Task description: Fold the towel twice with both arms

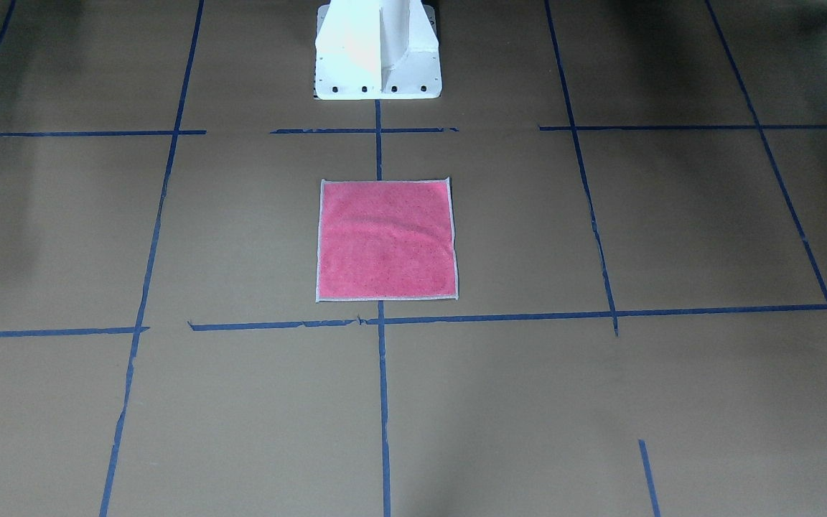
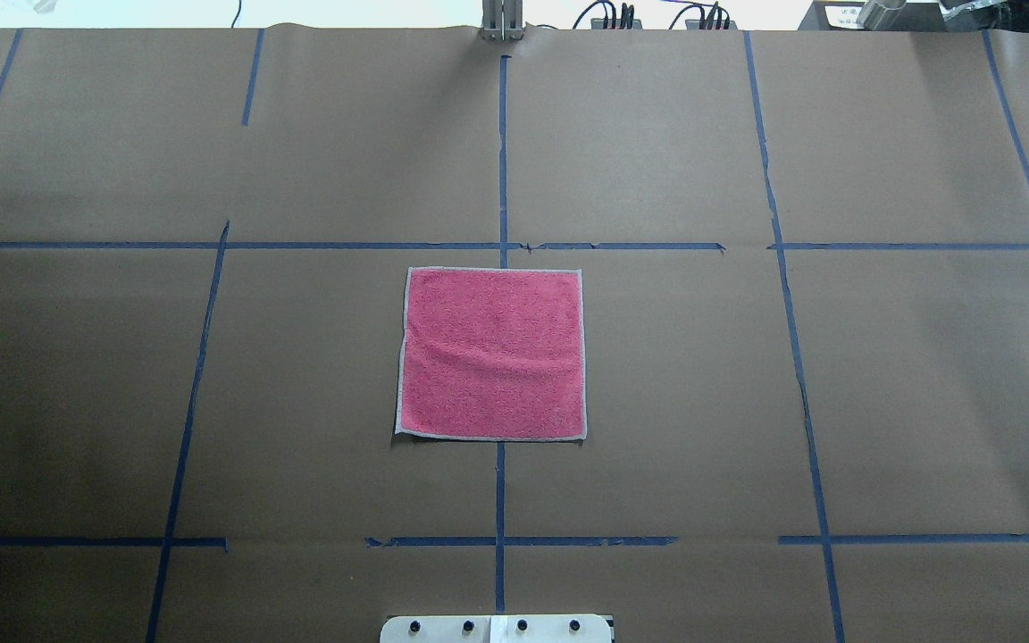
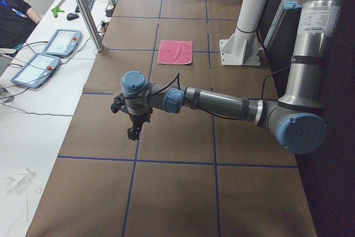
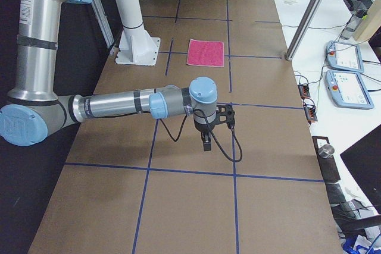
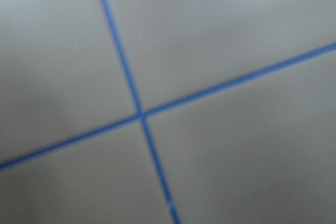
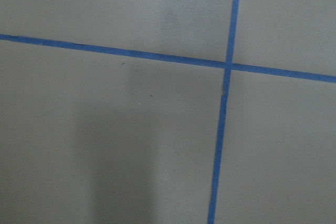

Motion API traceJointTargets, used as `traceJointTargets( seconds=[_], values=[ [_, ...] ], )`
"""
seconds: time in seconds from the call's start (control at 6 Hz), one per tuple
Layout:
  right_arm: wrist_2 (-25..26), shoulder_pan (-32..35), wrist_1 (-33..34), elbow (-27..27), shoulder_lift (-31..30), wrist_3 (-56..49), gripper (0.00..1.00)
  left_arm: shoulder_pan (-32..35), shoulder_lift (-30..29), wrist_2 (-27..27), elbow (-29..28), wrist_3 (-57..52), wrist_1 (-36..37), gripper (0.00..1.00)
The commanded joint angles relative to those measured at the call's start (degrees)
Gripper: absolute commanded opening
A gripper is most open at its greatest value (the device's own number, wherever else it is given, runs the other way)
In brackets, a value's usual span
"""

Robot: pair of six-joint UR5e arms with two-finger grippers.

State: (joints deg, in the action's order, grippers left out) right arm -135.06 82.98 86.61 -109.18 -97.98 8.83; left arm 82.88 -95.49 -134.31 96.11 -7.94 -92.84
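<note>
at table centre: towel (image 2: 494,353) lies flat, pink face up, pale edging showing all round; it sits astride the centre tape line (image 2: 500,491), near the pedestal (image 1: 377,50).
towel surface: one shallow ripple across the middle; no fold made yet.
left arm (image 3: 216,104): stretched low over the left end of the table (image 2: 657,402), well apart from the towel.
left gripper (image 3: 133,131): points down above the paper; seen only from the side, so cannot tell whether released or clenched; nothing hangs from it.
right arm (image 4: 119,106): mirrored over the right end, also well apart from the towel.
right gripper (image 4: 206,142): points down; cannot tell its state either; nothing hangs from it.
wrist views: only paper and tape crossings, left one blurred; no towel.
stage (judged): start of task; both arms must come in to the towel first.
risk, grasp: cloth lies flat with no raised edge, so fingers may slip off the edging or pinch the paper.
risk, skew: unequal lift or timing between arms would leave edges misaligned.
risk, wrinkle: the ripple could get trapped in the first fold.
risk, crowding: the towel is small, so the two grippers may foul each other.
</note>
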Motion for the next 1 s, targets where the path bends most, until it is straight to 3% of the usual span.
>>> traceJointTargets(
  seconds=[0.0, 0.33, 0.83],
  values=[
    [-0.2, -7.3, -0.3, -4.2, 3.2, 12.6, 1.00, -4.3, -0.8, -4.7, 5.0, 7.3, -0.6, 1.00],
    [0.8, -15.6, -0.3, -7.5, 8.9, 32.1, 1.00, -18.2, -3.6, -1.2, 15.4, 35.5, -0.4, 1.00],
    [12.2, -33.1, -0.7, -12.8, 13.3, 56.7, 1.00, -41.2, -13.6, 15.3, 19.7, 70.3, -0.4, 1.00]
  ],
)
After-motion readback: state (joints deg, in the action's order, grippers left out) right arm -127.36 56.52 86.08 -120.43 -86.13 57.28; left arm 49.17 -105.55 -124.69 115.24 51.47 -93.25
